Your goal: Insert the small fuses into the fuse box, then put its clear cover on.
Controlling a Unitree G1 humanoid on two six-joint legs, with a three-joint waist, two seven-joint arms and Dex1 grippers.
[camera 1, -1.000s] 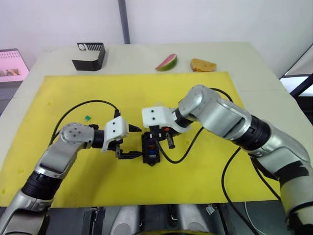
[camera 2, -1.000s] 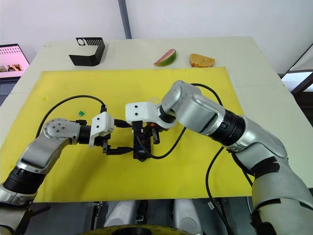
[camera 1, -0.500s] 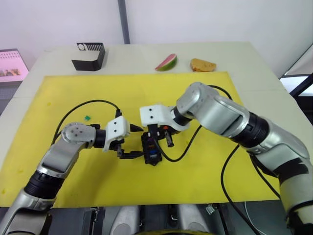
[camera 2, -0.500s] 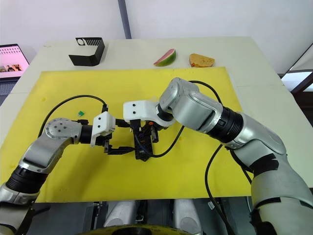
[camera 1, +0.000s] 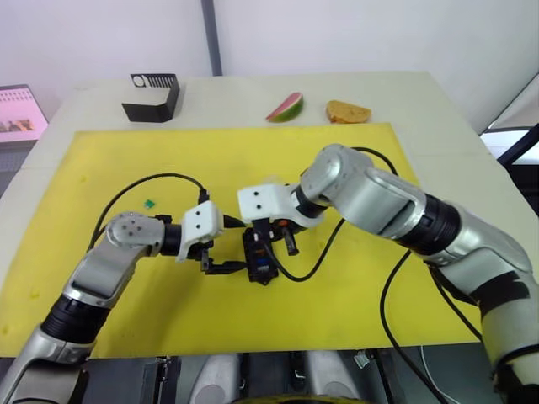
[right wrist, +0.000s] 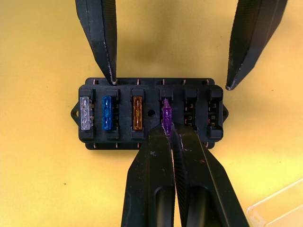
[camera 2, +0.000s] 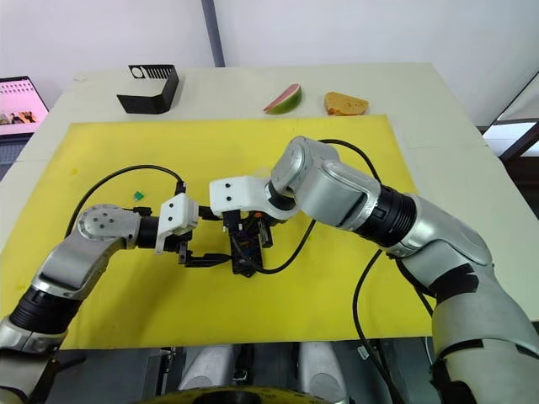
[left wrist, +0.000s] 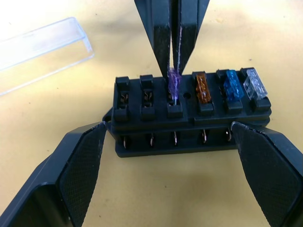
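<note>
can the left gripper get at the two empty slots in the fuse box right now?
Probably not. The left gripper is open and straddles the fuse box at its ends, while the right gripper, shut on the purple fuse, stands over the slot next to the two empty slots.

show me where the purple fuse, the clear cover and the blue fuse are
purple fuse [right wrist: 166,113], right wrist view, on its top edge above the slot.
clear cover [left wrist: 42,47], left wrist view, on its flat upper face.
blue fuse [right wrist: 107,112], right wrist view, on the middle of its body.

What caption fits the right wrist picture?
Right gripper pressing a purple fuse into the fuse box, three fuses already seated.
</note>
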